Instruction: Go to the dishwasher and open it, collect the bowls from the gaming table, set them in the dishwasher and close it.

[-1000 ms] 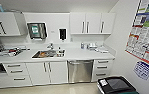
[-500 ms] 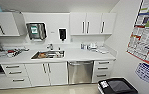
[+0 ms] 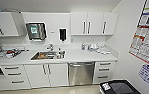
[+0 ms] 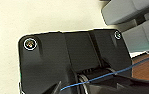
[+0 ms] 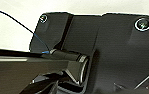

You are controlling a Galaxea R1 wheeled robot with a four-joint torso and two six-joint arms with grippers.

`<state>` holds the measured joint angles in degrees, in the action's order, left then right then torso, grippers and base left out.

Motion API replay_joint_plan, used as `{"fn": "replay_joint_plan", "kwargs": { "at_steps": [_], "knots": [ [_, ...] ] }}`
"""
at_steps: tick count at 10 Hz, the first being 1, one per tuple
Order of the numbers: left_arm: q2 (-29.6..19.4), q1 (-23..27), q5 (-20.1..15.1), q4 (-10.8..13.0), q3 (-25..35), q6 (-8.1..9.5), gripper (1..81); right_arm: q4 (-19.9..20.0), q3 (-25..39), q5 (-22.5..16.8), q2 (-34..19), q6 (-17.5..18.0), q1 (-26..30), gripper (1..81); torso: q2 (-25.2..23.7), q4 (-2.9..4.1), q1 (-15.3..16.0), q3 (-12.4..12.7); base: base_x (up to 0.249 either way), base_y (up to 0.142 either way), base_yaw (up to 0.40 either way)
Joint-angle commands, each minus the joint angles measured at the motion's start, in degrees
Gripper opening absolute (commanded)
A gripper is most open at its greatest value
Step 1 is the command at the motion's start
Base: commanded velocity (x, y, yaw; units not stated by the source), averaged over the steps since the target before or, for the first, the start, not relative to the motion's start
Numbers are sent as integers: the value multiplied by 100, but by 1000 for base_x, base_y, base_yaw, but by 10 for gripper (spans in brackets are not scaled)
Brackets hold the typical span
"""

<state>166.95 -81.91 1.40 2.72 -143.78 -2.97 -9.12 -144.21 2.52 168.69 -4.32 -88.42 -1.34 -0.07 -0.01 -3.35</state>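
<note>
Compared with the earlier head views, the whole kitchenette sits slightly lower and nearer in the picture; this is camera travel, and the fixtures themselves keep their places. Dishwasher [image 3: 81, 73]: steel front, door closed, bar handle along its top edge, built in under the white worktop [image 3: 90, 57]. It stands between a pair of white cabinet doors [image 3: 47, 74] and a stack of drawers [image 3: 105, 72]. Sink [image 3: 48, 55]: set into the worktop, above and to the left of the dishwasher, with a tap behind it. Wall cupboards [image 3: 93, 23] hang above. A poster [image 3: 147, 32] is fixed to the right-hand wall. A dark bin [image 3: 118, 88] stands on the floor at lower right. Left tool and right tool: finger state cannot be told from the wrist views.
</note>
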Motion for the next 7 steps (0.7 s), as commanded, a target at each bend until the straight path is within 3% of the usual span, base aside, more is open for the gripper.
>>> {"fn": "replay_joint_plan", "kwargs": {
  "at_steps": [1, 7],
  "knots": [
    [-39, 320, -290, -35, 42, -10, 811, -46, 44, -296, -26, -8, 232, 811, 0, 0, 1, 0, 67, 0, 0],
    [-30, 320, -290, -26, 42, -2, 811, -55, 35, -296, -17, -17, 250, 811, 0, 0, 1, 0, 71, 0, 0]
  ]
}}
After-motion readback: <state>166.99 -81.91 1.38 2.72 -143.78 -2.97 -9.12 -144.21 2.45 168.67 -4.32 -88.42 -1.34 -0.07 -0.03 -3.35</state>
